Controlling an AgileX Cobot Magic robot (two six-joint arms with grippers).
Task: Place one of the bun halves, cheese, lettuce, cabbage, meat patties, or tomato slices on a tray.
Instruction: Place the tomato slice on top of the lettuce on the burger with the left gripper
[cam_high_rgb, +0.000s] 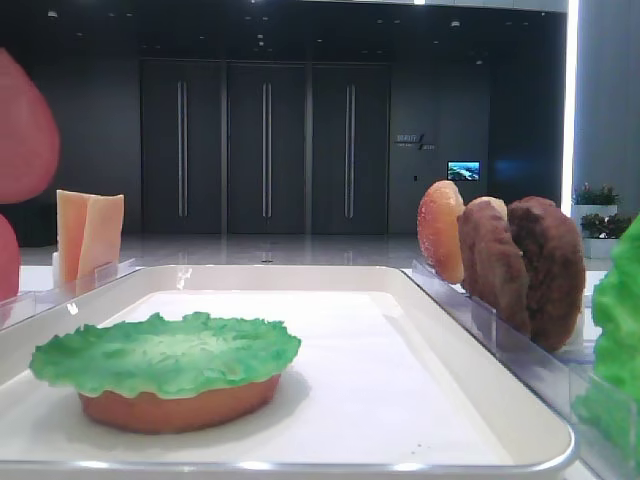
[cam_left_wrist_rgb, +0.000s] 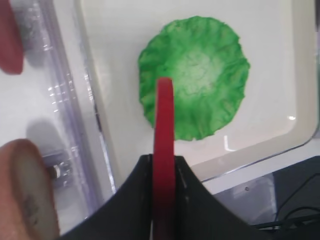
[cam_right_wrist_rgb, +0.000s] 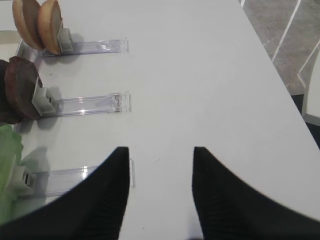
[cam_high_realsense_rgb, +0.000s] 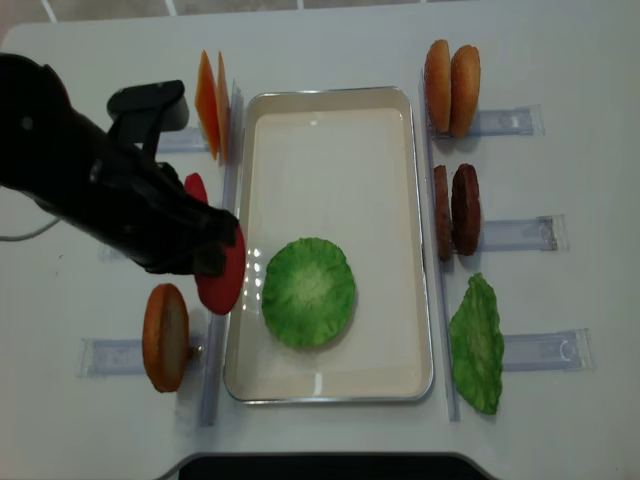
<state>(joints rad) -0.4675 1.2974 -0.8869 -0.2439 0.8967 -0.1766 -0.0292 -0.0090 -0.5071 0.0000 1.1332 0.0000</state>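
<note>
A tomato slice (cam_left_wrist_rgb: 163, 150) is clamped edge-up between the closed fingers (cam_left_wrist_rgb: 145, 200) of the left gripper (cam_left_wrist_rgb: 163, 172), held above the left rim of the tray (cam_high_realsense_rgb: 330, 130), just beside the lettuce (cam_high_realsense_rgb: 308, 292). The lettuce is laid over a bun half (cam_high_rgb: 180, 405) inside the tray. The right gripper (cam_right_wrist_rgb: 160, 165) is seen with its fingers (cam_right_wrist_rgb: 107, 195) spread apart and holding nothing, above the tabletop (cam_right_wrist_rgb: 200, 75).
</note>
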